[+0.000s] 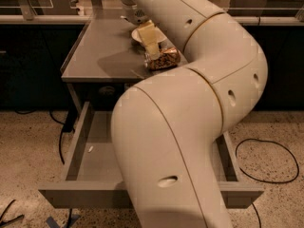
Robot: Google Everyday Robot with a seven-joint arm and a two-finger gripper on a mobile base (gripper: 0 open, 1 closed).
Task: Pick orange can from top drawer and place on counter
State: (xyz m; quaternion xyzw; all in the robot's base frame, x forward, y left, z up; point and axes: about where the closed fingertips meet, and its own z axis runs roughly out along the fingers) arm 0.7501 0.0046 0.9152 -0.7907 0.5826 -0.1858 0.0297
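Note:
The orange can [164, 59] lies tilted on its side on the grey counter [102, 56], near the counter's front right. My gripper [151, 44] reaches down from the wrist at the back of the counter, and its tip is above and behind the can. My large white arm [190, 127] fills the middle of the view and hides the counter's right part. The top drawer [80, 197] is pulled wide open below the counter. Its visible left part holds only a small white scrap [90, 149], and the arm hides the rest.
Dark side counters [28, 56] flank the grey cabinet on both sides. Black cables lie on the speckled floor at the right [266, 163] and hang at the left [61, 137]. Blue tape [54, 221] is on the floor by the drawer front.

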